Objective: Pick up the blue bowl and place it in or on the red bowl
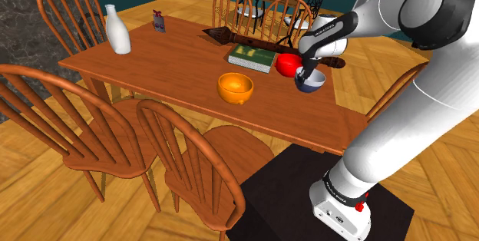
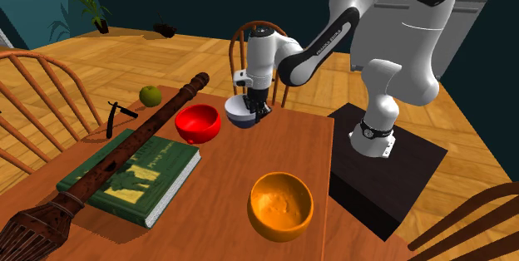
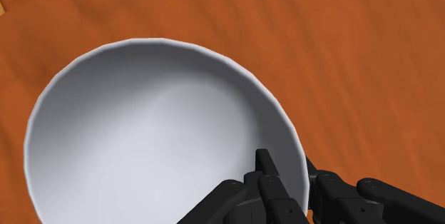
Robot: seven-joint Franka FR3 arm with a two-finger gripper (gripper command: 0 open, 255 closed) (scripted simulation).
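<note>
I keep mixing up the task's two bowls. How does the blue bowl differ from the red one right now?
Colour: the blue bowl is dark blue outside and pale grey inside; the red bowl is red throughout. State: the gripper clasps the blue bowl's rim, one finger inside, one outside; the red bowl sits free on the table. Both are round, upright and similar in size, side by side.
</note>
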